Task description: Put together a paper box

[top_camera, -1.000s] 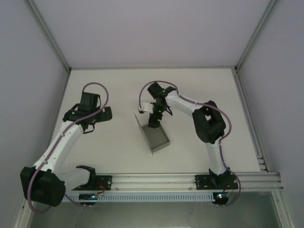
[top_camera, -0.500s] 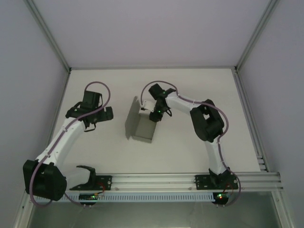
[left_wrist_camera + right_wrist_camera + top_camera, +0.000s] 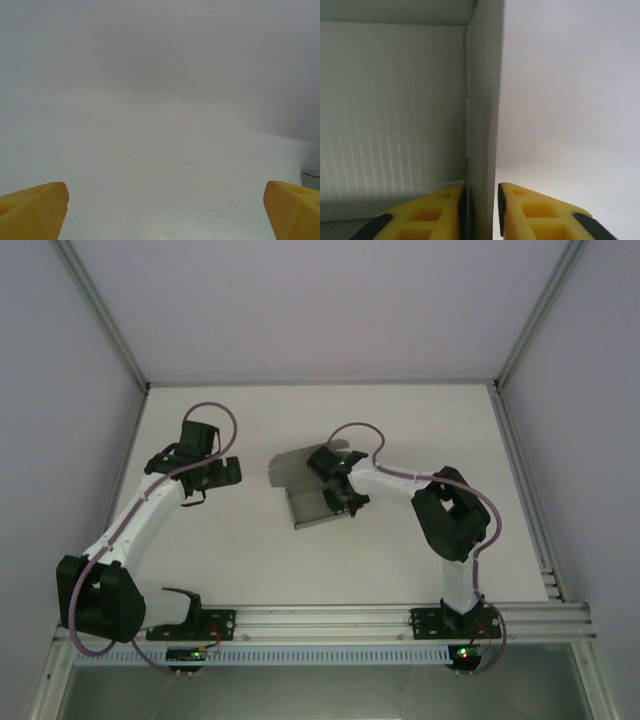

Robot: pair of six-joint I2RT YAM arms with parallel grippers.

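The paper box is a grey cardboard piece, partly folded, lying mid-table with one flap raised toward the back left. My right gripper is at the box's right side, partly open around one upright wall. In the right wrist view that wall runs straight up between the yellow fingers, with the ribbed inner panel to its left and my right gripper partly open around it. My left gripper hovers left of the box, apart from it. Its yellow fingertips are spread wide, so my left gripper stands open over bare white table.
The white table is boxed in by pale walls with metal posts at the back corners. An aluminium rail with the arm bases runs along the near edge. A black bracket sits beside the left base.
My right gripper has swung the box round and toward the back, so its raised flap now points back left. The left arm has drifted slightly back.
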